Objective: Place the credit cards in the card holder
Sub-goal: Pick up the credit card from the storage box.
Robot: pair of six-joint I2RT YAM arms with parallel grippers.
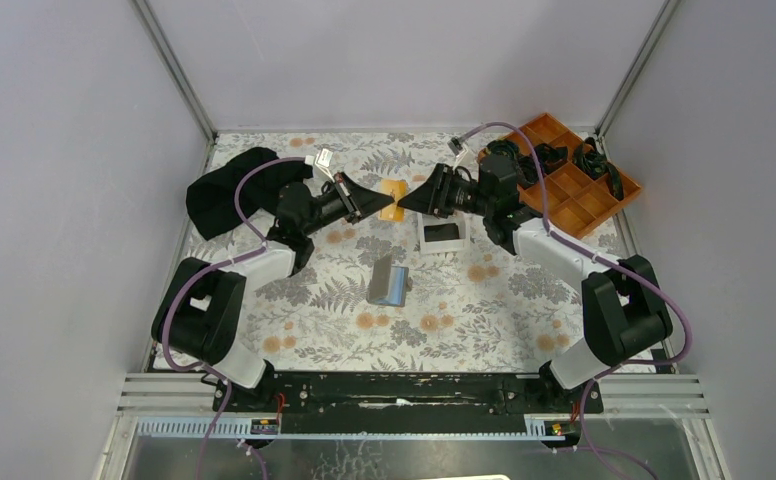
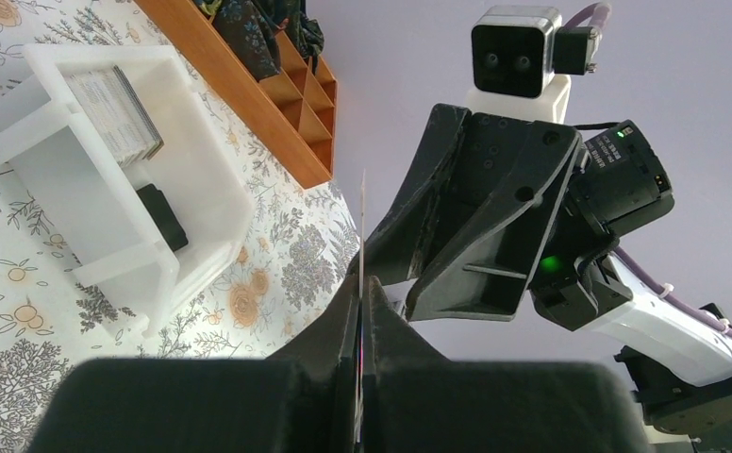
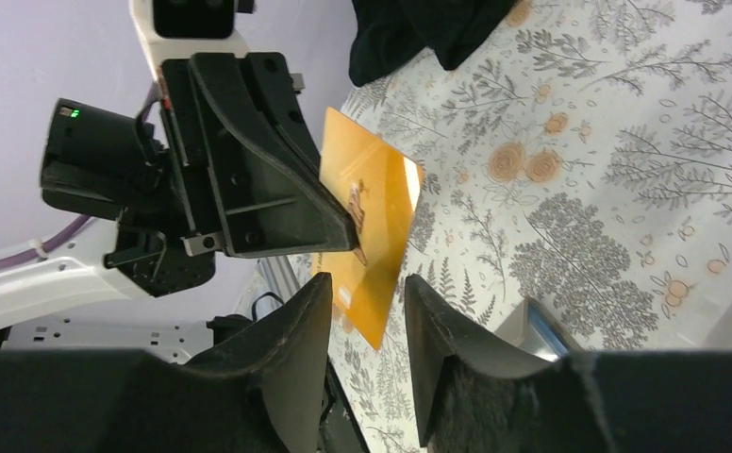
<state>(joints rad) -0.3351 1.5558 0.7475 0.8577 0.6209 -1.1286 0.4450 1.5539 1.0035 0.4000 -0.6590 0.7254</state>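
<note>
My left gripper (image 1: 382, 204) is shut on the orange-gold credit card (image 1: 395, 200) and holds it in the air above the table's far middle. In the left wrist view the card (image 2: 363, 222) shows edge-on between the closed fingertips (image 2: 363, 283). My right gripper (image 1: 408, 201) faces it from the right, open; in the right wrist view the card (image 3: 367, 217) hangs just beyond the gap between its fingers (image 3: 367, 288). The card holder (image 1: 389, 282) lies half open on the table nearer the arms, and its corner also shows in the right wrist view (image 3: 537, 330).
A white walled tray (image 1: 442, 247) just right of the grippers holds a dark card (image 1: 444, 233) and a card stack (image 2: 117, 113). An orange compartment tray (image 1: 574, 190) with black items stands at the back right. A black cloth (image 1: 226, 190) lies at the back left.
</note>
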